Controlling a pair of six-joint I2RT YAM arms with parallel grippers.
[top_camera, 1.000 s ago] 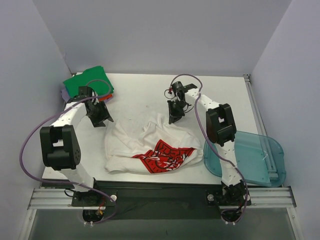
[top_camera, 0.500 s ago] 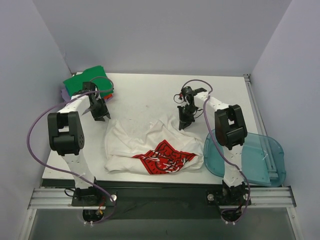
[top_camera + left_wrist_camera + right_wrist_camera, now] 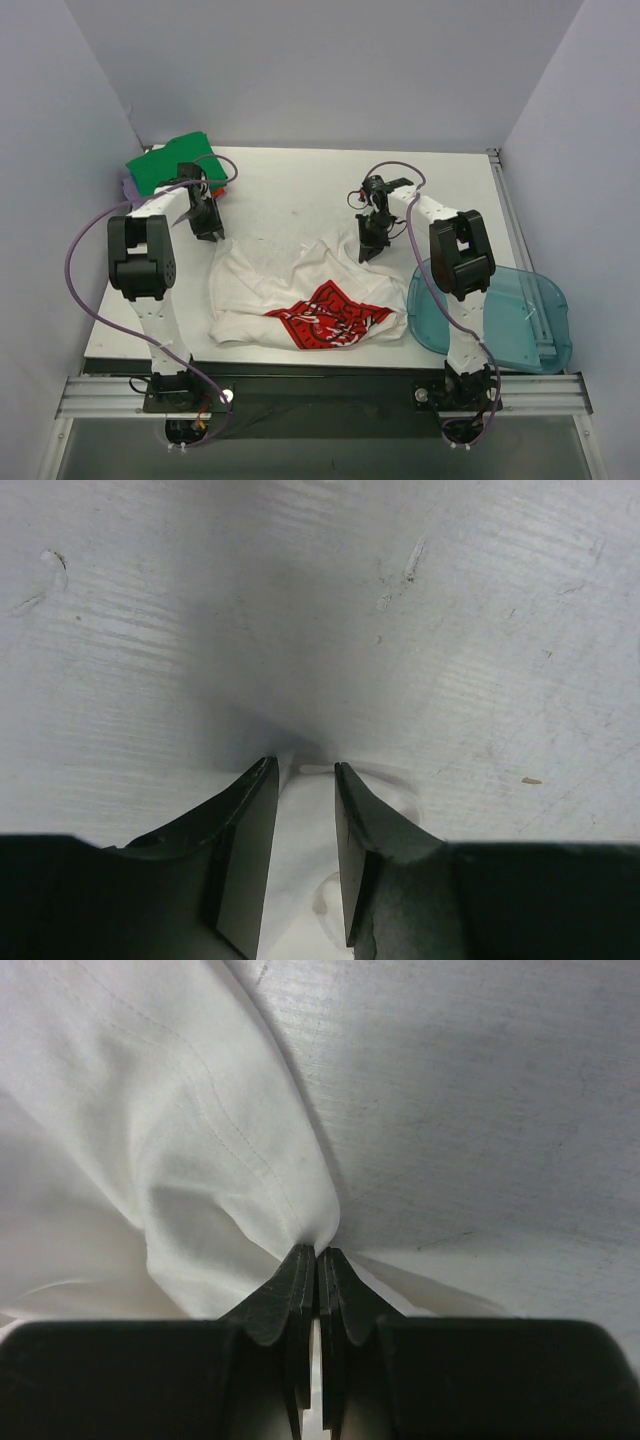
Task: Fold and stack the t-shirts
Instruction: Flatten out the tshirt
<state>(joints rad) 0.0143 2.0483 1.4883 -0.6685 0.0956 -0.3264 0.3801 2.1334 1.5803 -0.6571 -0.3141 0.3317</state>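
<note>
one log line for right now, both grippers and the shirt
white t-shirt: crumpled, unfolded, mid-table | right gripper: shut on its far edge | left gripper: slightly open over its far-left corner | green t-shirt: folded, far-left

Lower shirts [image 3: 125,184] seemingly hidden under green shirt [image 3: 172,160]

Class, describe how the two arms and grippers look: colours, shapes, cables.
The left arm and right arm are white links with chunky black joint blocks, each trailing a purple cable. The left gripper and right gripper are black, with flat tapering fingers.
</note>
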